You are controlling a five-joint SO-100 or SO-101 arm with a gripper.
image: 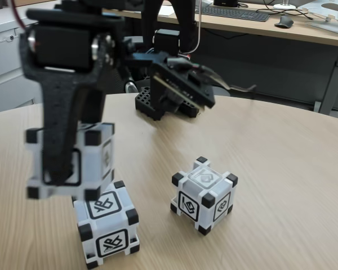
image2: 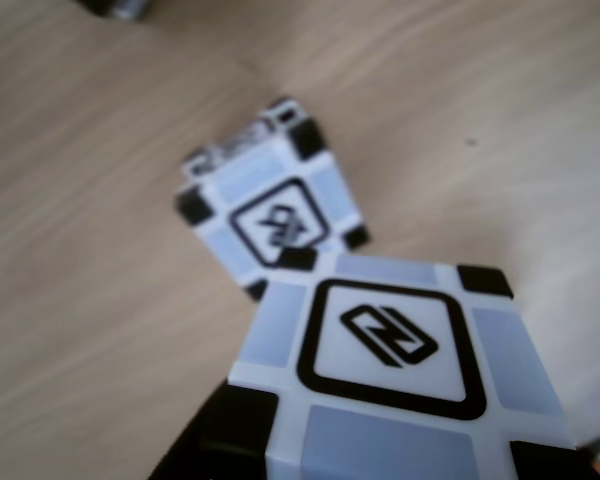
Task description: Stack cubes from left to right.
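My gripper (image: pixel 67 169) hangs at the left of the fixed view, shut on a grey-white cube (image: pixel 96 163) with black corners; one black finger covers its front face. That cube is in the air, blurred, just above and a little left of a second cube (image: pixel 108 225) standing on the table. A third cube (image: pixel 204 194) stands apart to the right. In the other view the held cube (image2: pixel 390 390) is large in the foreground, and the cube on the table (image2: pixel 270 220) lies beyond it, up and to the left.
The black perforated robot base (image: pixel 155 107) stands at the back of the round wooden table (image: pixel 281 185), with the arm's links above it. Bare wood surrounds the cubes. A desk with a keyboard (image: pixel 231 11) stands behind the table.
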